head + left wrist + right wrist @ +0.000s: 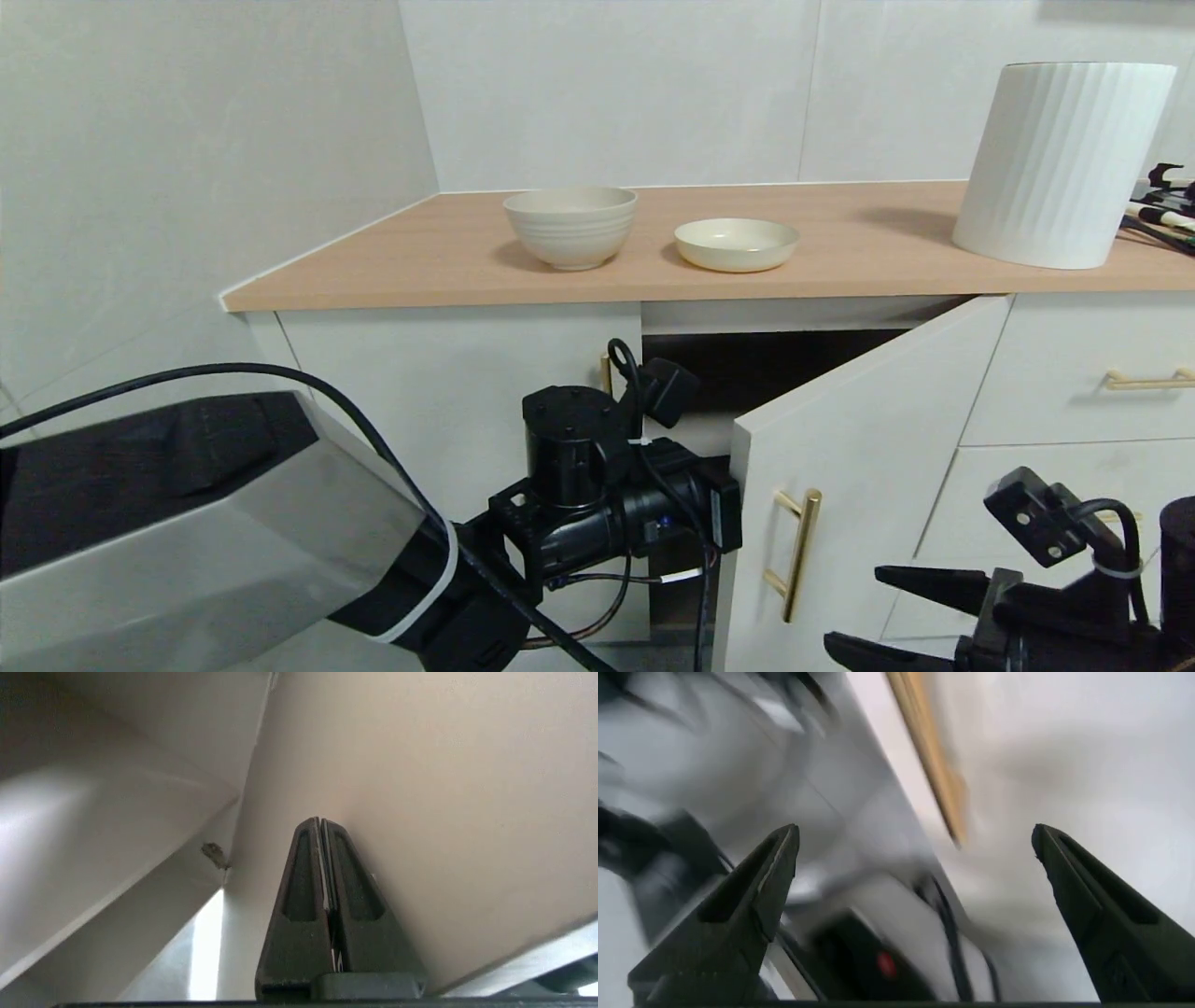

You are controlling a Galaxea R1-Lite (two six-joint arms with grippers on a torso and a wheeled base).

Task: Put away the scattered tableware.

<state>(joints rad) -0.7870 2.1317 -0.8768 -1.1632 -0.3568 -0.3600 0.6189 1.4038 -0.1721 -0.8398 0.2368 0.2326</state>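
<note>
The right gripper (pixel 913 833) has its dark fingers spread wide apart. Beyond them, a blurred gold handle (pixel 926 751) runs along a white cabinet door (pixel 1083 756).

A home kitchen: wooden countertop (pixel 840 238) over white cabinets with brass handles (pixel 796 554), tiled walls.

Two cream dishes on the worktop (pixel 448 252)
A ribbed bowl (pixel 570 227) stands upright; a shallow dish (pixel 737 245) sits near it, apart.
</note>
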